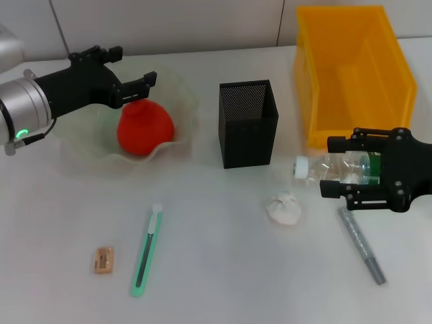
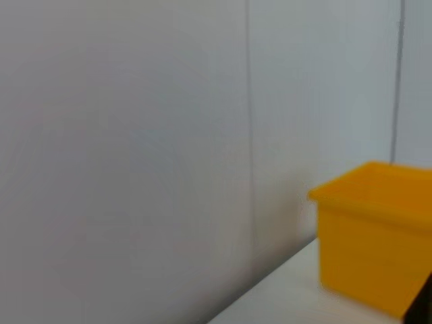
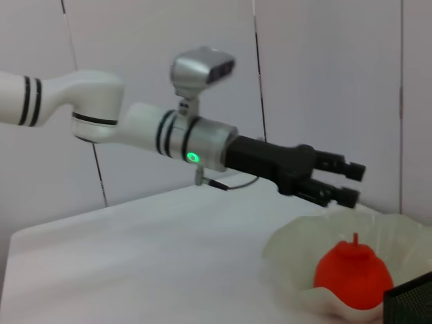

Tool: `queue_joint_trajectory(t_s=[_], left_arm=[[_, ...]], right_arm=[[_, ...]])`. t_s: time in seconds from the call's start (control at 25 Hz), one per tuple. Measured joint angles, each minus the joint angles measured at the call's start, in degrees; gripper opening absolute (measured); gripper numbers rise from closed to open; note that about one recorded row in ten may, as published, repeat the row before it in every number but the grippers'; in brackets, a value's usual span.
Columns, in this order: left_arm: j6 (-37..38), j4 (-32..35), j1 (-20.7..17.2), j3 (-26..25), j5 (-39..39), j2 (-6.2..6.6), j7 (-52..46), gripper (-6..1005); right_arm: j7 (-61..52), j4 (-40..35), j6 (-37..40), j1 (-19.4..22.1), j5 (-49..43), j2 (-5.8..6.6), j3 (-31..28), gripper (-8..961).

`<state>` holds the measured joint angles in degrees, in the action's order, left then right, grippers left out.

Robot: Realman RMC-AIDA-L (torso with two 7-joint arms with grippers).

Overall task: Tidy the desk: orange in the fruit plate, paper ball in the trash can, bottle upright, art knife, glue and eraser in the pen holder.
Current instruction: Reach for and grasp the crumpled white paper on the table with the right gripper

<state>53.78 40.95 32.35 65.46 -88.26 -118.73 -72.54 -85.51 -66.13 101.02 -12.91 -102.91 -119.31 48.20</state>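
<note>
The orange (image 1: 145, 127) rests in the translucent fruit plate (image 1: 81, 158). My left gripper (image 1: 136, 66) hovers open just above and behind it; the right wrist view shows the left gripper (image 3: 341, 183) over the orange (image 3: 353, 275). The clear bottle (image 1: 341, 169) lies on its side with its white cap toward the black mesh pen holder (image 1: 248, 123). My right gripper (image 1: 332, 169) has a finger against each side of it. The paper ball (image 1: 285, 207), grey glue stick (image 1: 362, 244), green art knife (image 1: 147, 250) and eraser (image 1: 103, 260) lie on the desk. The yellow trash can (image 1: 354, 71) stands at the back right.
The pen holder stands between the plate and the trash can (image 2: 374, 236), with the bottle's cap close to its front right corner. The paper ball lies just in front of the bottle. A wall runs behind the desk.
</note>
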Motion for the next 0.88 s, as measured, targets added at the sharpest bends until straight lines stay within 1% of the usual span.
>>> queue_joint_trajectory(t_s=[0.12, 0.24, 0.28, 0.32, 0.4, 0.44, 0.48, 0.56, 0.68, 0.72, 0.76, 0.84, 0.88], left_arm=[[4.49, 3.34, -1.44, 0.07, 0.02, 0.13, -2.3, 813], [11.32, 6.46, -2.59, 0.01, 0.02, 0.33, -4.3, 813], [11.32, 6.46, -2.59, 0.01, 0.02, 0.33, -4.3, 813], [15.91, 8.14, -3.1, -0.2, 0.02, 0.38, -4.7, 812], [15.91, 8.14, -3.1, -0.2, 0.02, 0.38, -4.7, 812], [25.49, 10.66, -3.58, -0.58, -0.01, 0.53, -5.64, 812], [30.65, 11.8, -3.81, -0.84, -0.01, 0.62, -6.14, 812], [35.53, 12.48, -3.99, -1.56, -0.06, 0.66, -6.27, 812], [41.28, 12.69, -4.2, -2.66, -0.38, 0.66, -6.3, 812], [41.28, 12.69, -4.2, -2.66, -0.38, 0.66, -6.3, 812], [44.64, 12.36, -4.86, -3.35, -0.57, 0.71, -6.0, 812], [45.37, 12.22, -5.38, -3.49, -0.92, 0.73, -5.52, 812], [45.8, 12.15, -5.89, -3.54, -1.38, 0.73, -5.07, 813]], right_arm=[[-0.04, -0.02, -0.32, -0.01, -1.25, 0.09, -0.93, 754], [-0.35, -0.19, -0.42, -0.02, -2.4, 0.13, -1.45, 754], [-0.8, -0.31, -0.5, -0.14, -3.44, 0.13, -1.87, 754], [-0.8, -0.31, -0.5, -0.14, -3.44, 0.13, -1.87, 754], [-2.2, -0.65, -0.82, -0.45, -4.74, 0.13, -2.05, 754], [-3.66, -1.14, -1.19, -0.63, -5.72, 0.13, -2.06, 754], [-6.24, -2.15, -1.97, -1.0, -7.49, 0.14, -1.94, 754], [-7.85, -2.74, -2.57, -1.41, -8.76, 0.14, -1.71, 754], [-12.59, -3.55, -3.91, -3.41, -12.89, 0.14, -1.26, 753], [-14.36, -3.64, -4.16, -4.46, -14.93, 0.13, -1.22, 753], [-15.45, -3.65, -4.25, -5.51, -16.63, 0.13, -1.2, 753], [-17.44, -3.67, -4.27, -7.58, -20.07, 0.06, -1.19, 753], [-19.36, -3.7, -4.25, -9.37, -22.57, 0.0, -0.85, 753]])
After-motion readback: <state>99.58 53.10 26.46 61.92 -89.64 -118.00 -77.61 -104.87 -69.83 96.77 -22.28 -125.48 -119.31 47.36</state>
